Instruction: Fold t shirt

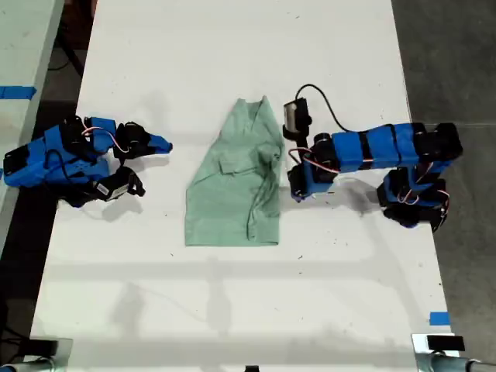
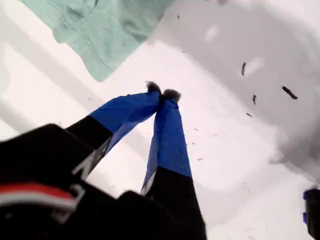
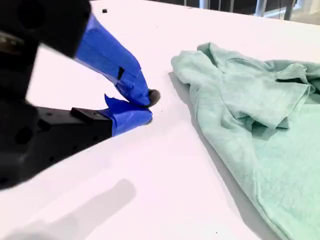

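My first gripper [image 2: 162, 94] is resting with jaws closed on nothing, just beside the shirt [image 1: 236, 178] lying crumpled on the table [image 1: 232, 46], while my second gripper [image 3: 149, 106] is sitting pinched narrow, empty, near its edge.

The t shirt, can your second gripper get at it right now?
Probably yes: only bare table lies between my second gripper and the t shirt, though its jaws are shut.
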